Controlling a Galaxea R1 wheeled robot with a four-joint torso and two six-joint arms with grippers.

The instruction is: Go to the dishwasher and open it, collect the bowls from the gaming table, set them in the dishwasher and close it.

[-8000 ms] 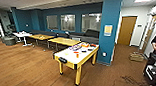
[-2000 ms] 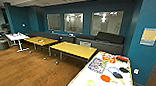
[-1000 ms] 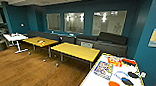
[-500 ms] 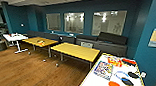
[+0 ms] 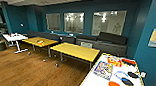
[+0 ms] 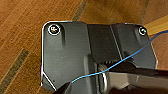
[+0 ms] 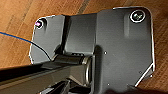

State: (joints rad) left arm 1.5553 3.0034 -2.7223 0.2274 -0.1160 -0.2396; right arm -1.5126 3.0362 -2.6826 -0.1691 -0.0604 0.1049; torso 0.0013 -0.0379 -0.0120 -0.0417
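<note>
A: Biggest change?

B: Whole view has swung. Eight seconds back a yellow-edged white table sat mid-frame; now it's a lounge with a blue wall [image 5: 95, 6] and interior windows [image 5: 108, 22]. Camera turned, not the furniture. Over the last second, almost no shift.

A: So driving or turning, slowing down?

B: Looks that way. Wood floor [image 5: 23, 69] fills 7 to 9 o'clock. Dark sofa [image 5: 104, 42] along the wall at 12 to 2. Two yellow tables: near one [image 5: 76, 51] at centre, far one [image 5: 39, 41] at 10. Small white table [image 5: 15, 37] at 9.

A: And at 4 o'clock?

B: White table with yellow edge [image 5: 92, 81], board-game boxes [image 5: 103, 69] and orange and dark flat bits on it. Too blurry to name.

A: Dishwasher? Bowls?

B: Can't spot either from here. My read: still in transit, no step at the dishwasher done.

A: Grippers?

B: Wrist cameras show the robot's own dark plates over floor, with a blue cable [image 6: 120, 62]. Fingers not readable, can't tell on either.
</note>
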